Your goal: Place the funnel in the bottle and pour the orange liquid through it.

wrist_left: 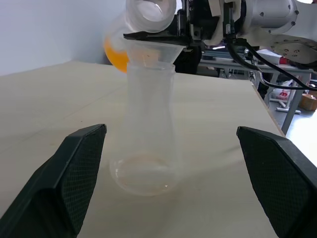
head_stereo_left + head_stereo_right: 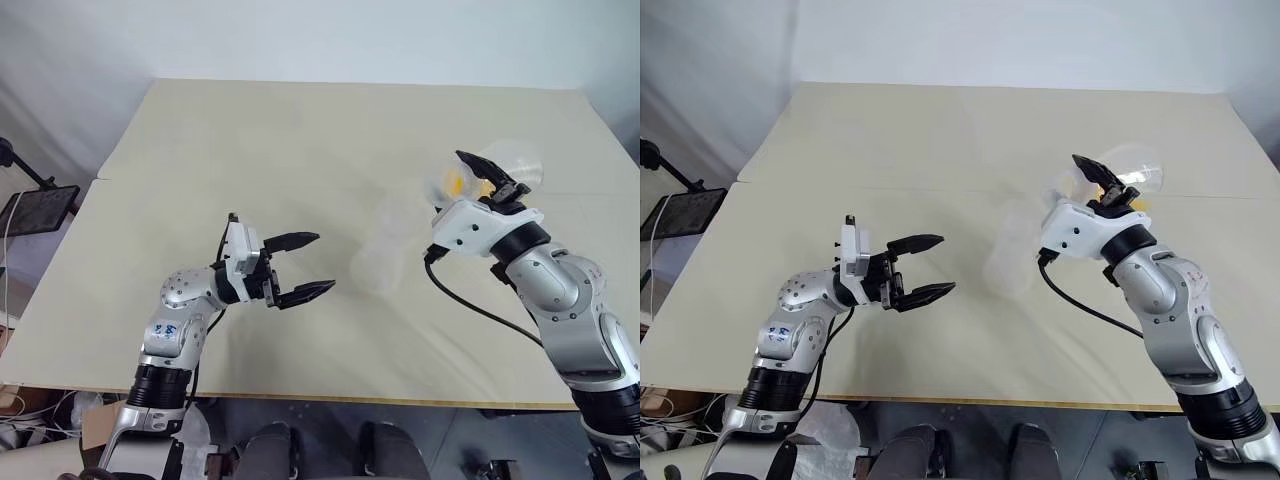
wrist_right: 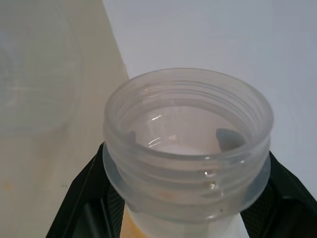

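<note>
The bench (image 2: pixel 300 150) carries the bottle (image 1: pixel 147 129) between the left pincer's (image 2: pixel 303 267) spread fingers, funnel (image 1: pixel 154 50) already seated. The right pincer (image 2: pixel 490 180) pinches a tilted container (image 3: pixel 188 144) over it; orange liquid (image 1: pixel 116 54) apparently still unpoured

Beige table (image 2: pixel 300 150), clear flask (image 1: pixel 147 134) (upright)

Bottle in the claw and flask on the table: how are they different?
The bottle is held tilted in the air by the right claw; the flask stands upright on the table. The bottle holds orange liquid; the flask looks empty. The flask has a funnel in its neck; the bottle's mouth is bare. Both are see-through plastic.
</note>
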`<act>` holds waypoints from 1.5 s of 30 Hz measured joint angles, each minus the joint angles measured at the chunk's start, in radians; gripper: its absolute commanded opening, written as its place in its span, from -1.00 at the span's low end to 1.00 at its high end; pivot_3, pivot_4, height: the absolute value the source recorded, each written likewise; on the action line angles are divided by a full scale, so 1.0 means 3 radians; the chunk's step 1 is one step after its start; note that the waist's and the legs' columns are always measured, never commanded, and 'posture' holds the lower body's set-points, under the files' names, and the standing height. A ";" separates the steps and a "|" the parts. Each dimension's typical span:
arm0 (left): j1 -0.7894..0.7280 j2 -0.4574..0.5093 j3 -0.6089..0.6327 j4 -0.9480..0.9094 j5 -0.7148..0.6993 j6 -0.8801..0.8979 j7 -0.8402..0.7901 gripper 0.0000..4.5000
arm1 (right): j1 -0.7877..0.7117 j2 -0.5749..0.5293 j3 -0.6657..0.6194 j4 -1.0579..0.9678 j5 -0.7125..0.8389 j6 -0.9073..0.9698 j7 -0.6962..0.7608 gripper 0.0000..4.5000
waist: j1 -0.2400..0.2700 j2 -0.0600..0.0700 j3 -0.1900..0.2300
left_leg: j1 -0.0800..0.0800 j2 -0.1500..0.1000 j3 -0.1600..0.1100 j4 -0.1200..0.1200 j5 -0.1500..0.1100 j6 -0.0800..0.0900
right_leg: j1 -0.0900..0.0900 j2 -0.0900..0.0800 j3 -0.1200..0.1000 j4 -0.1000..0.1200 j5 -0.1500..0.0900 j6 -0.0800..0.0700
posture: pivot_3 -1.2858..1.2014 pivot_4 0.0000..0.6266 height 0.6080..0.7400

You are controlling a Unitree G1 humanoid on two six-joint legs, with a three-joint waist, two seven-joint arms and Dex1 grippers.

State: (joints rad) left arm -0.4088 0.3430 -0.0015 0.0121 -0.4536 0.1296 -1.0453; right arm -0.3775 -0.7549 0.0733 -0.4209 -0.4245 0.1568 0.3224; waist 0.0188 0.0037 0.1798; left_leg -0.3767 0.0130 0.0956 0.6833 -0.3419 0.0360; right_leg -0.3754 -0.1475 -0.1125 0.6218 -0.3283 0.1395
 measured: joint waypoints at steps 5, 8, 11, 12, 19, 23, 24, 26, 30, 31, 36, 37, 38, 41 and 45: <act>-0.0003 -0.0033 -0.0028 0.0000 0.0000 0.0000 0.0013 1.00 | -0.0035 0.0000 0.0044 0.0008 -0.0201 -0.0108 0.0041 0.10 | 0.0000 0.0000 0.0000 | 0.0000 0.0000 0.0000 0.0000 0.0000 0.0000 | 0.0000 0.0000 0.0000 0.0000 0.0000 0.0000 | 0.03 -0.52 1.00; -0.0020 -0.0035 -0.0029 0.0000 0.0000 0.0000 0.0017 1.00 | -0.0037 0.0000 0.0086 0.0014 -0.0312 -0.0189 0.0060 0.10 | -0.0002 0.0000 0.0000 | 0.0000 0.0000 0.0000 0.0000 0.0000 0.0000 | 0.0000 0.0000 0.0000 0.0000 0.0000 0.0000 | 0.03 -0.52 1.00; -0.0023 -0.0044 -0.0031 0.0000 0.0000 0.0000 0.0020 1.00 | -0.0040 0.0001 0.0118 0.0016 -0.0399 -0.0275 0.0069 0.10 | -0.0004 0.0000 0.0000 | 0.0000 0.0000 0.0000 0.0000 0.0000 0.0000 | 0.0000 0.0000 0.0000 0.0000 0.0000 0.0000 | 0.03 -0.52 1.00; -0.0023 -0.0046 -0.0032 0.0000 0.0000 0.0000 0.0020 1.00 | -0.0040 0.0001 0.0118 0.0016 -0.0433 -0.0295 0.0069 0.10 | -0.0004 0.0000 0.0000 | 0.0000 0.0000 0.0000 0.0000 0.0000 0.0000 | 0.0000 0.0000 0.0000 0.0000 0.0000 0.0000 | 0.03 -0.52 1.00; -0.0023 -0.0055 -0.0034 0.0000 0.0000 0.0000 0.0026 1.00 | -0.0102 0.0001 0.0118 0.0096 -0.0624 -0.0402 0.0072 0.10 | -0.0010 0.0000 0.0000 | 0.0000 0.0000 0.0000 0.0000 0.0000 0.0000 | 0.0000 0.0000 -0.0001 0.0000 0.0000 0.0000 | 0.03 -0.52 1.00; -0.0022 -0.0073 -0.0038 -0.0001 0.0000 0.0000 0.0036 1.00 | -0.0117 0.0001 0.0118 0.0117 -0.0737 -0.0469 0.0072 0.10 | -0.0011 0.0000 0.0000 | 0.0000 0.0000 -0.0001 0.0000 0.0000 -0.0001 | 0.0000 0.0000 -0.0001 0.0000 0.0000 0.0000 | 0.03 -0.52 1.00; -0.0022 -0.0078 -0.0043 -0.0003 0.0000 0.0000 0.0039 1.00 | -0.0125 0.0000 0.0118 0.0127 -0.0773 -0.0475 0.0072 0.10 | -0.0011 0.0000 0.0000 | 0.0000 0.0000 0.0000 0.0000 0.0000 -0.0001 | 0.0000 0.0000 -0.0001 0.0000 0.0000 0.0000 | 0.03 -0.52 1.00; -0.0022 -0.0088 -0.0053 -0.0006 0.0000 0.0000 0.0045 1.00 | -0.0136 0.0000 0.0118 0.0138 -0.0854 -0.0510 0.0071 0.10 | -0.0012 0.0000 0.0000 | 0.0000 0.0000 -0.0001 0.0000 0.0000 -0.0001 | 0.0000 0.0000 -0.0001 0.0000 0.0000 0.0000 | 0.03 -0.52 1.00; -0.0020 -0.0103 -0.0056 -0.0015 0.0000 -0.0004 0.0069 1.00 | -0.0162 0.0000 0.0117 0.0191 -0.0917 -0.0551 0.0070 0.10 | -0.0017 0.0000 0.0000 | 0.0000 0.0000 -0.0001 0.0000 0.0000 -0.0001 | 0.0000 0.0000 -0.0001 0.0000 0.0000 0.0000 | 0.03 -0.52 1.00; -0.0019 -0.0105 -0.0056 -0.0015 0.0000 -0.0008 0.0077 1.00 | -0.0162 0.0000 0.0117 0.0209 -0.0939 -0.0572 0.0070 0.10 | -0.0017 0.0000 0.0000 | 0.0000 0.0000 -0.0001 0.0000 0.0000 -0.0001 | 0.0000 0.0000 -0.0001 0.0000 0.0000 0.0000 | 0.03 -0.52 1.00; -0.0019 -0.0123 -0.0056 -0.0015 0.0001 -0.0055 0.0095 1.00 | -0.0165 0.0000 0.0117 0.0234 -0.1005 -0.0649 0.0069 0.10 | -0.0022 0.0000 0.0000 | 0.0000 0.0001 -0.0001 0.0000 0.0000 -0.0001 | 0.0000 0.0000 -0.0001 0.0000 0.0000 0.0000 | 0.03 -0.52 1.00; -0.0018 -0.0127 -0.0056 -0.0015 0.0001 -0.0072 0.0097 1.00 | -0.0166 0.0000 0.0117 0.0234 -0.1016 -0.0667 0.0068 0.10 | -0.0023 0.0000 0.0000 | 0.0000 0.0001 -0.0001 0.0000 0.0001 -0.0001 | 0.0000 0.0000 -0.0001 0.0000 0.0000 0.0000 | 0.03 -0.52 1.00; -0.0018 -0.0133 -0.0056 -0.0015 0.0001 -0.0086 0.0103 1.00 | -0.0167 0.0000 0.0117 0.0235 -0.1028 -0.0672 0.0068 0.10 | -0.0023 0.0000 0.0000 | 0.0000 0.0001 -0.0001 0.0000 0.0000 -0.0001 | 0.0000 0.0000 -0.0001 0.0000 0.0000 0.0000 | 0.03 -0.52 1.00; -0.0006 -0.0174 -0.0055 -0.0015 0.0001 -0.0130 0.0150 1.00 | -0.0177 0.0000 0.0117 0.0252 -0.1084 -0.0687 0.0068 0.10 | -0.0023 0.0000 0.0000 | 0.0000 0.0001 -0.0001 0.0000 0.0001 -0.0001 | 0.0000 0.0000 -0.0001 0.0000 0.0000 0.0000 | 0.03 -0.52 1.00; 0.0046 -0.0218 -0.0065 -0.0015 0.0003 -0.0153 0.0192 1.00 | -0.0230 0.0000 0.0116 0.0301 -0.1164 -0.0743 0.0036 0.10 | -0.0032 0.0000 0.0000 | 0.0000 0.0001 -0.0002 0.0000 0.0001 -0.0001 | 0.0000 0.0000 -0.0002 0.0000 0.0000 0.0000 | 0.03 -0.52 1.00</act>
State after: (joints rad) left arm -0.3948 0.2777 -0.0209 0.0075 -0.4526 0.0836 -0.9877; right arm -0.4464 -0.7549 0.1082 -0.3305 -0.7736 -0.0661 0.3331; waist 0.0093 0.0036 0.1799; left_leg -0.3767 0.0134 0.0951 0.6833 -0.3417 0.0357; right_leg -0.3753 -0.1473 -0.1130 0.6219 -0.3283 0.1395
